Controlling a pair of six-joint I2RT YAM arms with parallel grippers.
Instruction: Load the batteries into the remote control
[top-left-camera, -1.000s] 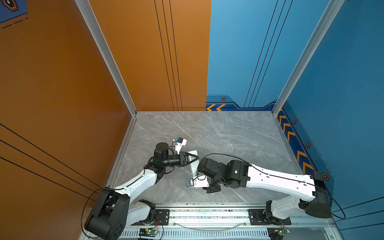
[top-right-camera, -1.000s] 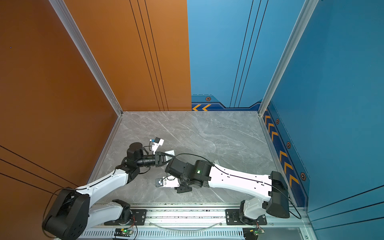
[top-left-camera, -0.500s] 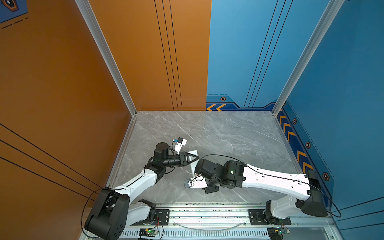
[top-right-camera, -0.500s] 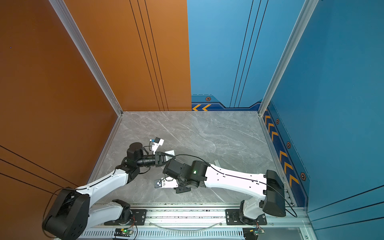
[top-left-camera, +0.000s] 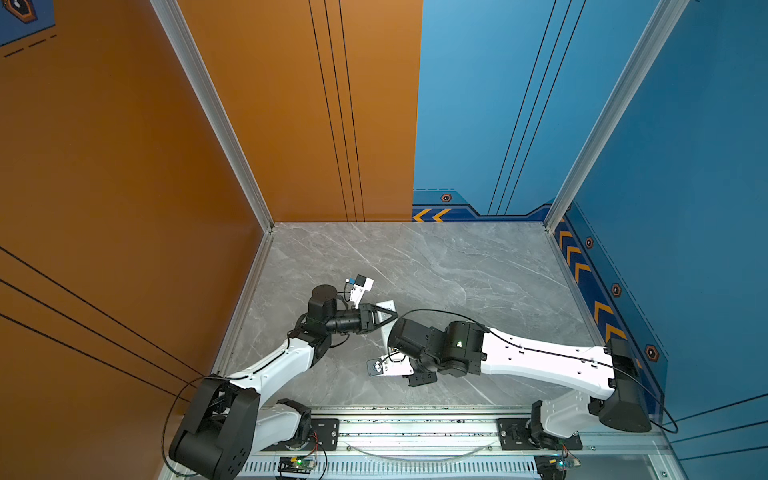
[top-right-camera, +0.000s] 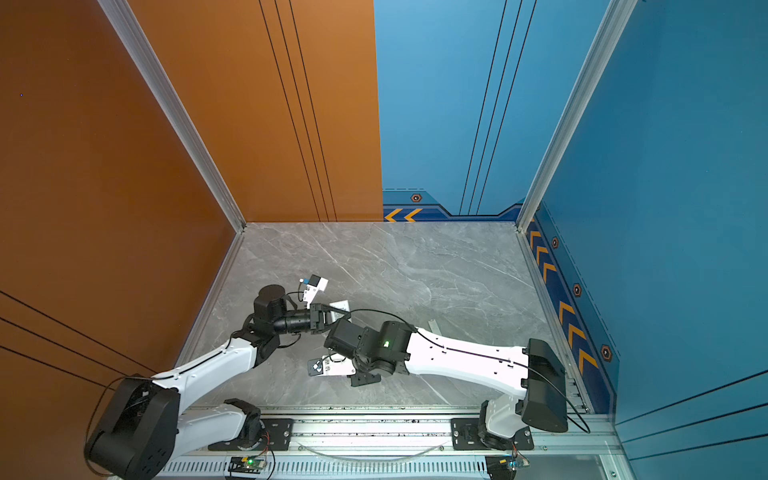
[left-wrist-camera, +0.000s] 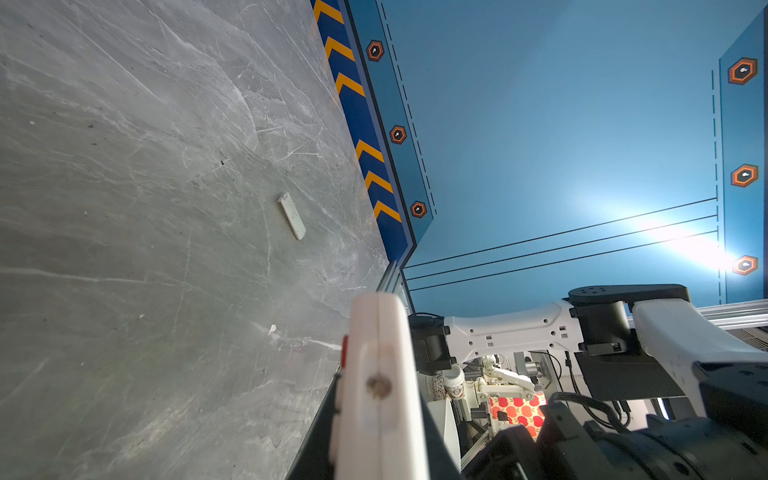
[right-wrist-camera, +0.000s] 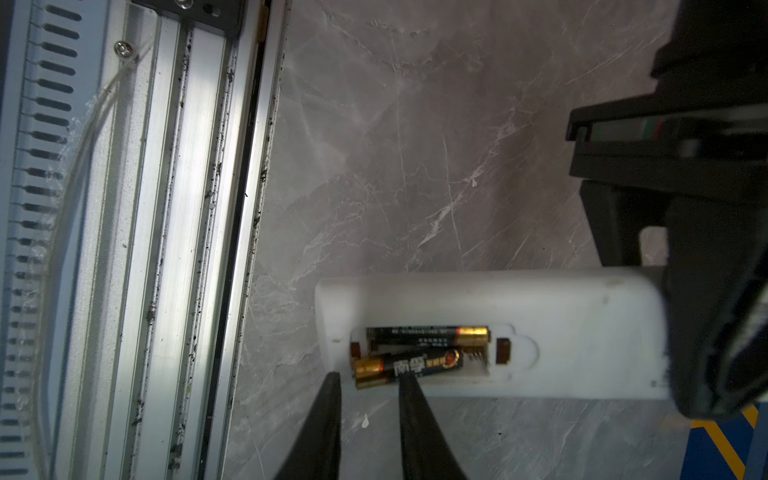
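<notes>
Narrowing right end effector (right-wrist-camera: 368, 376), spread over tilted battery (right-wrist-camera: 415, 365); left end effector (top-left-camera: 384, 316) pinching remote control (right-wrist-camera: 561, 316).

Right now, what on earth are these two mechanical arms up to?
They are putting batteries into a white remote control. The left pincer is shut on the remote control, holding it with its open battery recess showing. One battery already lies in the recess; the second battery sits tilted, only partly in. The right pincer is open, its tips either side of that battery's gold end. The small white cover lies apart on the grey table.
</notes>
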